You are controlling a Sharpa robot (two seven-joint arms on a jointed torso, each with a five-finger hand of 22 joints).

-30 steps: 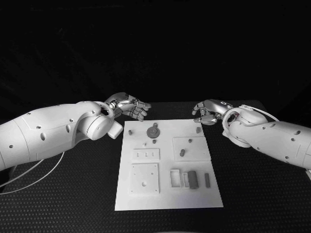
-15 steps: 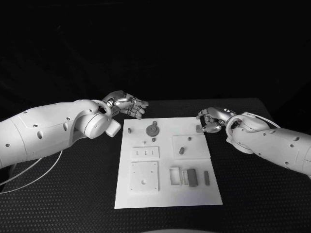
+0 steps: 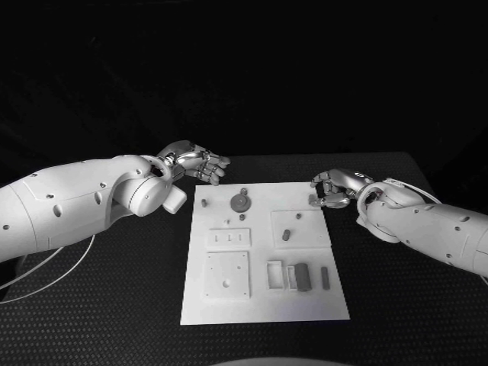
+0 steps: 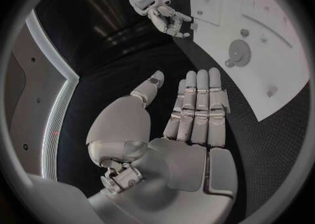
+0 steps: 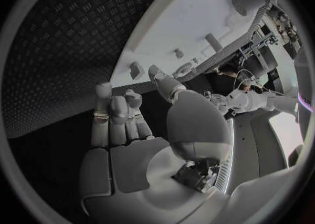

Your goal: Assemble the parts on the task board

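The white task board (image 3: 264, 301) lies in the middle of the table. On it I see a round disc part (image 3: 239, 203), a small peg (image 3: 204, 203) near its far left corner, a peg (image 3: 311, 201) near its far right corner, and two dark bars (image 3: 303, 278) lower right. My left hand (image 3: 198, 163) hovers just beyond the far left corner, fingers slightly curled and together (image 4: 197, 108), holding nothing. Beside the far right corner my right hand (image 3: 332, 188) sits close to the peg, palm empty (image 5: 131, 134). The board (image 4: 269, 71) and disc (image 4: 239, 53) also show past the left hand's fingers.
Black textured table (image 3: 90, 305) surrounds the board on all sides. The board carries raised white blocks (image 3: 229, 276) and a slotted holder (image 3: 275, 276). A white cable (image 3: 24, 286) loops under my left arm.
My right hand has come nearer to me, down beside the board's far right corner and the peg there. The left hand has shifted slightly away from the board.
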